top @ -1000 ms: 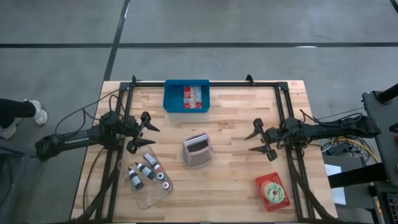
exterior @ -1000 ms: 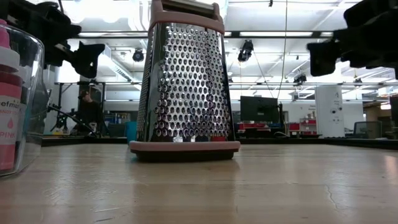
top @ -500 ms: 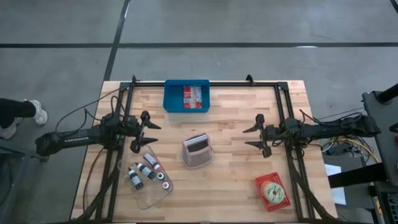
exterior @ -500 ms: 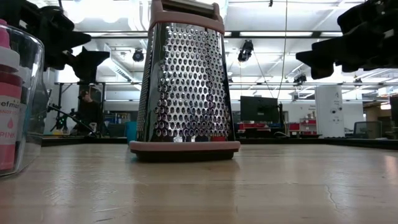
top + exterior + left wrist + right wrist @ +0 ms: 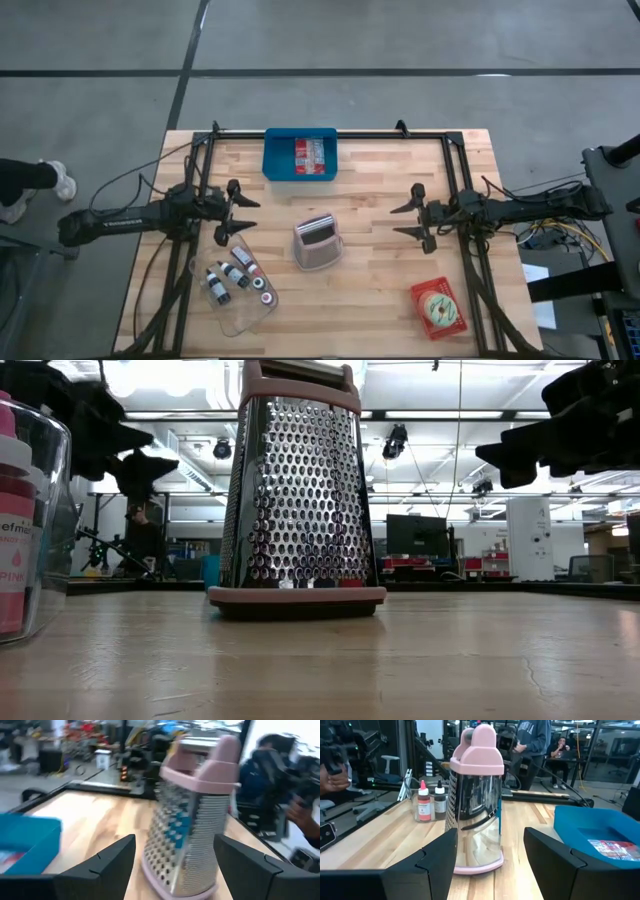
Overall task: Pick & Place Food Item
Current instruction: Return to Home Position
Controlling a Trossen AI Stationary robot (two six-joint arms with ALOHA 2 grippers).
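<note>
I judge the sorting done, so my left gripper (image 5: 240,212) and right gripper (image 5: 398,221) hang spread and empty at 9 and 3 o'clock of the grater (image 5: 317,240), clear of the bins. I count five food colouring bottles (image 5: 214,283) in one transparent bin (image 5: 240,318) at 7 o'clock. One green donut (image 5: 438,308) sits in one red bin (image 5: 418,298) at 5.

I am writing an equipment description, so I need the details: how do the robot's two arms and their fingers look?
The left arm and the right arm are slim, dark and tube-like. The left one carries white lettering along its side. The left gripper and the right gripper each have two black, angular fingers. A thin black cable loops beside the left arm.
</note>
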